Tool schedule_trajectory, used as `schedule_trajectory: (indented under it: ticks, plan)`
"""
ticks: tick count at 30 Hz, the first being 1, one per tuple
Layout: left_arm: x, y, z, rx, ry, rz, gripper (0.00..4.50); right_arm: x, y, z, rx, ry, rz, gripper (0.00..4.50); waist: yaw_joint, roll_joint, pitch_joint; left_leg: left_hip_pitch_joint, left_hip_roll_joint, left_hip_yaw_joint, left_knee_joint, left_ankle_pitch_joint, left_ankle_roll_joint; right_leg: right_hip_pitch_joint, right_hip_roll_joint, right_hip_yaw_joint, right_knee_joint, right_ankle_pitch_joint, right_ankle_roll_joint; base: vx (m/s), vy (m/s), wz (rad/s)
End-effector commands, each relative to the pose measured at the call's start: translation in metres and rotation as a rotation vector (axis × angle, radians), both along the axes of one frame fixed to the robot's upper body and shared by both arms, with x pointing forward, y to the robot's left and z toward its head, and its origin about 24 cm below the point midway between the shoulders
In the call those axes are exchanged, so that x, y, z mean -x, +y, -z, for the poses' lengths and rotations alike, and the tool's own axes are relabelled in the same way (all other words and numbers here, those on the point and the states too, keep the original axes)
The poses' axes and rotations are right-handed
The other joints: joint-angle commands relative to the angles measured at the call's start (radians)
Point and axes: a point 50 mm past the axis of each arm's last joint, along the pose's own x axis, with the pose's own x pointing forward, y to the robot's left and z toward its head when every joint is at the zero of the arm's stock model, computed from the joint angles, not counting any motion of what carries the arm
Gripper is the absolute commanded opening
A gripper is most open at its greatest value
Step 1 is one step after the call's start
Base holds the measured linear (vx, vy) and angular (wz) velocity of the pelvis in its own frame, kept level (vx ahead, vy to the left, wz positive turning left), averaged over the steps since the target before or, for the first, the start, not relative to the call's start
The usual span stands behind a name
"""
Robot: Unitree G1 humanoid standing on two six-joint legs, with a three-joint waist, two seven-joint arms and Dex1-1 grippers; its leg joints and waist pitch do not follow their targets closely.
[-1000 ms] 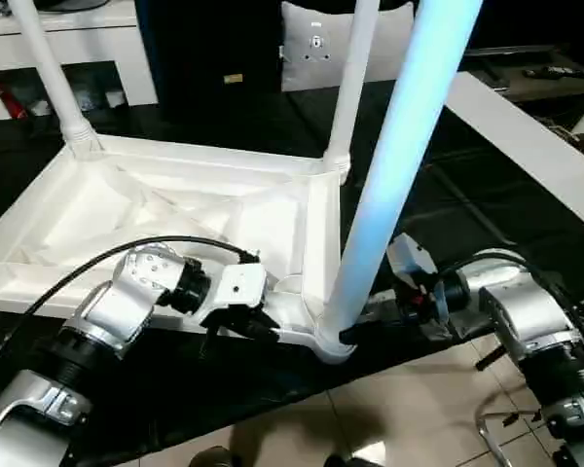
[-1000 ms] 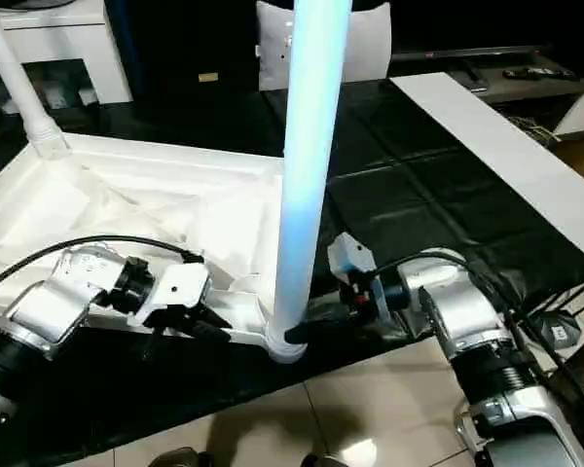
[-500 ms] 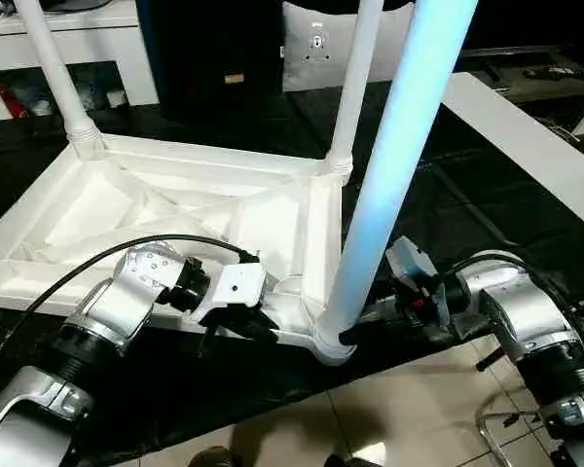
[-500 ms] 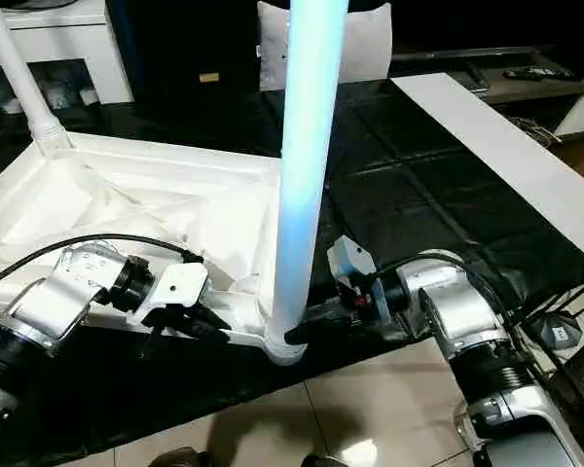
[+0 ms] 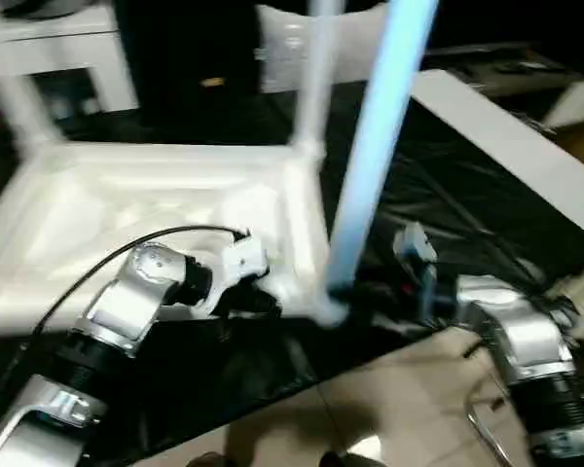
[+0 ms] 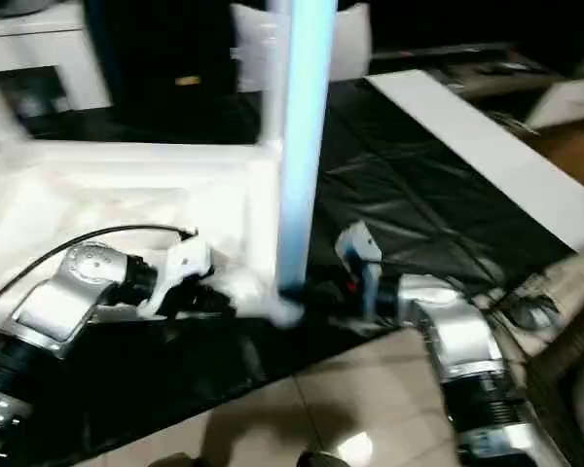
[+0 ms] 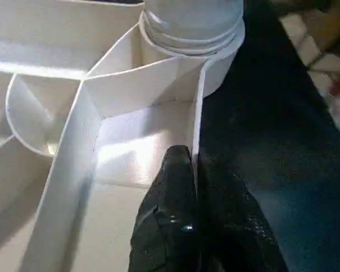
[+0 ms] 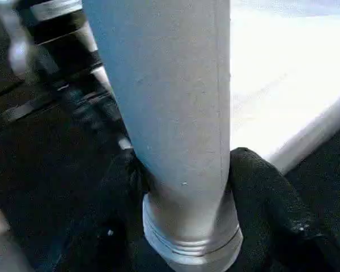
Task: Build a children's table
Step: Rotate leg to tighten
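The children's table [image 5: 156, 195] lies upside down on the black tabletop [image 6: 409, 185], legs pointing up. The left pincer [image 7: 195, 170] pinches its near rim; the right pincer [image 8: 184, 192] clasps the near-right leg [image 5: 370, 165] at its base beside the tabletop's near edge.

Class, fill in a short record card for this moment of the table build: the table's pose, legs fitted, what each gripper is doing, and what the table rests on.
table pose: tabletop upside down, ribbed underside up
legs fitted: near leg upright in its corner socket; two more stand at the far corners
left gripper: shut on the tabletop's rim beside the near socket
right gripper: fingers on either side of the near leg, just above its threaded base
surface: black sheet
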Motion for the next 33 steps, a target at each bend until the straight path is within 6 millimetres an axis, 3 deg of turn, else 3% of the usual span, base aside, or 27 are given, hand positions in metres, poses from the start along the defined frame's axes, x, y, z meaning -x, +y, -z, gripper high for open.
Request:
schedule_trajectory:
  ticks: [1, 7, 9, 10, 12, 13, 15, 16, 19, 25, 29, 33]
  plan:
    - [0.000, -0.036, -0.012, 0.116, -0.056, -0.048, 0.00, 0.000, 0.044, 0.003, -0.054, 0.013, 0.018, 1.93, 0.005, 0.000, -0.073, 0.007, 0.081, -0.051, -0.080, -0.244, -0.004, 0.047, -0.090, 0.063, -0.077, -0.468, -0.165, 0.000, 0.000, 0.00]
    - [-0.012, -0.059, -0.016, 0.158, -0.114, -0.271, 0.00, -0.013, 0.073, 0.006, -0.099, 0.052, 0.296, 1.91, -0.012, 0.000, -0.078, 0.007, 0.078, -0.042, -0.074, -0.185, 0.027, 0.041, -0.083, 0.066, -0.074, -0.375, -0.191, 0.000, 0.000, 0.00]
    - [-0.013, -0.064, -0.016, 0.159, -0.122, -0.309, 0.00, -0.016, 0.077, 0.008, -0.095, 0.067, 0.375, 1.91, -0.010, -0.002, -0.083, 0.005, 0.076, -0.043, -0.073, -0.163, 0.029, 0.047, -0.084, 0.064, -0.069, -0.338, -0.200, 0.000, 0.000, 0.00]
    - [-0.016, -0.069, -0.017, 0.147, -0.146, -0.339, 0.00, -0.020, 0.077, 0.011, -0.110, 0.095, 0.477, 1.91, -0.011, 0.001, -0.084, 0.005, 0.077, -0.041, -0.074, -0.141, 0.042, 0.046, -0.082, 0.067, -0.063, -0.286, -0.210, 0.000, 0.000, 0.00]
    - [-0.017, -0.071, -0.018, 0.137, -0.156, -0.345, 0.00, -0.022, 0.077, 0.010, -0.148, 0.103, 0.512, 1.91, -0.007, 0.005, -0.083, 0.007, 0.076, -0.041, -0.074, -0.143, 0.046, 0.047, -0.082, 0.065, -0.064, -0.276, -0.211, 0.000, 0.000, 0.00]
    - [-0.017, -0.072, -0.018, 0.136, -0.159, -0.346, 0.00, -0.023, 0.076, 0.009, -0.152, 0.087, 0.526, 2.47, -0.008, 0.005, -0.083, 0.006, 0.076, -0.040, -0.074, -0.143, 0.048, 0.048, -0.081, 0.065, -0.064, -0.269, -0.211, 0.000, 0.000, 0.00]
    - [-0.018, -0.071, -0.019, 0.133, -0.164, -0.341, 0.00, -0.024, 0.072, 0.008, -0.140, 0.055, 0.543, 2.61, -0.006, 0.004, -0.082, 0.006, 0.076, -0.040, -0.075, -0.155, 0.051, 0.049, -0.081, 0.065, -0.064, -0.269, -0.206, 0.000, 0.000, 0.00]
    - [-0.019, -0.070, -0.020, 0.127, -0.169, -0.332, 0.00, -0.024, 0.067, 0.008, -0.113, 0.015, 0.548, 2.64, -0.006, 0.010, -0.080, 0.007, 0.076, -0.041, -0.076, -0.165, 0.048, 0.048, -0.081, 0.065, -0.066, -0.277, -0.202, 0.000, 0.000, 0.00]
    - [-0.019, -0.065, -0.019, 0.112, -0.174, -0.316, 0.00, -0.023, 0.054, 0.008, -0.084, -0.046, 0.551, 2.93, -0.003, 0.007, -0.080, 0.007, 0.076, -0.040, -0.076, -0.172, 0.043, 0.049, -0.082, 0.065, -0.067, -0.286, -0.197, 0.000, 0.000, 0.00]
    - [-0.014, -0.049, -0.012, 0.087, -0.158, -0.227, 0.00, -0.021, 0.012, -0.002, -0.062, -0.169, 0.501, 3.45, 0.008, 0.009, -0.082, 0.006, 0.076, -0.038, -0.073, -0.136, 0.072, 0.053, -0.081, 0.067, -0.059, -0.221, -0.210, 0.000, 0.000, 0.00]
    - [-0.011, -0.036, -0.007, 0.062, -0.127, -0.156, 0.00, -0.013, -0.008, -0.010, 0.011, -0.228, 0.274, 3.79, 0.018, 0.005, -0.084, 0.003, 0.075, -0.035, -0.067, -0.111, 0.109, 0.058, -0.079, 0.066, -0.052, -0.174, -0.233, 0.000, 0.000, 0.00]
    - [-0.006, -0.028, -0.006, 0.038, -0.132, -0.030, 0.00, -0.007, -0.018, -0.016, 0.056, -0.238, 0.099, 4.02, 0.022, 0.005, -0.081, 0.006, 0.077, -0.038, -0.068, -0.153, 0.104, 0.055, -0.081, 0.063, -0.062, -0.264, -0.219, 0.000, 0.000, 0.00]
